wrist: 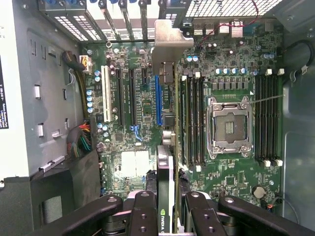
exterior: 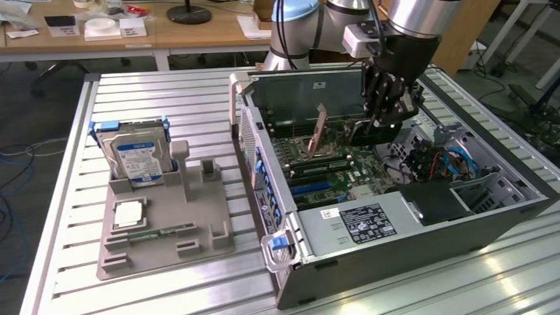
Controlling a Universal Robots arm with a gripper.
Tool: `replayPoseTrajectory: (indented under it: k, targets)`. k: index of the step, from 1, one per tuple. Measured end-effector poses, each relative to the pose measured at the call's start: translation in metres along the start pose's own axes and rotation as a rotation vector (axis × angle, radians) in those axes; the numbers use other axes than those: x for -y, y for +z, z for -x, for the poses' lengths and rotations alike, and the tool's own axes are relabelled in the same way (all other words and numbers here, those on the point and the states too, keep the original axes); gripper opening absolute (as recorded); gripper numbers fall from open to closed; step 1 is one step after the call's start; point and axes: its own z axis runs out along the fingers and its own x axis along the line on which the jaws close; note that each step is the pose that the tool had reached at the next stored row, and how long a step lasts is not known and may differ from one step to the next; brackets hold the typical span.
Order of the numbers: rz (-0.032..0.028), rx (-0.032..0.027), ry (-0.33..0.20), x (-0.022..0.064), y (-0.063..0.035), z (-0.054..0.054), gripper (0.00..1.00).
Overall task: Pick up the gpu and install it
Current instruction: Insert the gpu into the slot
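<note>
Gpu [wrist: 165,167] gripped edge-on by half-closed claw [wrist: 168,199], over motherboard [wrist: 142,123] beside memory slots [wrist: 192,123]

The arm [exterior: 411,16] reaches down from above, its pincer [exterior: 374,130] pointing downward. Its black fingers [wrist: 143,211] are clamped on both faces of the gpu [wrist: 166,162].

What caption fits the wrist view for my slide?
Robot fingers hold the gpu edge-on over the motherboard.
</note>
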Motion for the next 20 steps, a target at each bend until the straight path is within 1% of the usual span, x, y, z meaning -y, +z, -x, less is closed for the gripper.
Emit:
replayPoseTrajectory:
  k: [1, 2, 4, 8, 9, 10, 16, 20]
  targets:
    - [0.0, 0.0013, 0.0, 0.0, 0.0, 0.0, 0.27]
    - [-0.0008, 0.0053, 0.0, -0.0001, 0.0001, -0.0001, 0.27]
    - [-0.0015, 0.0097, 0.0, -0.0002, -0.0001, 0.0, 0.27]
    - [-0.0016, 0.0102, 0.0, -0.0002, 0.0, 0.0, 0.27]
    - [-0.0015, 0.01, 0.0, -0.0002, 0.0028, -0.0001, 0.27]
    - [-0.0015, 0.01, 0.0, -0.0002, 0.0033, -0.0002, 0.27]
    - [-0.0016, 0.0101, 0.0, -0.0004, 0.0033, -0.0002, 0.27]
    - [-0.0018, 0.0102, 0.0, -0.0039, 0.0034, -0.0003, 0.27]
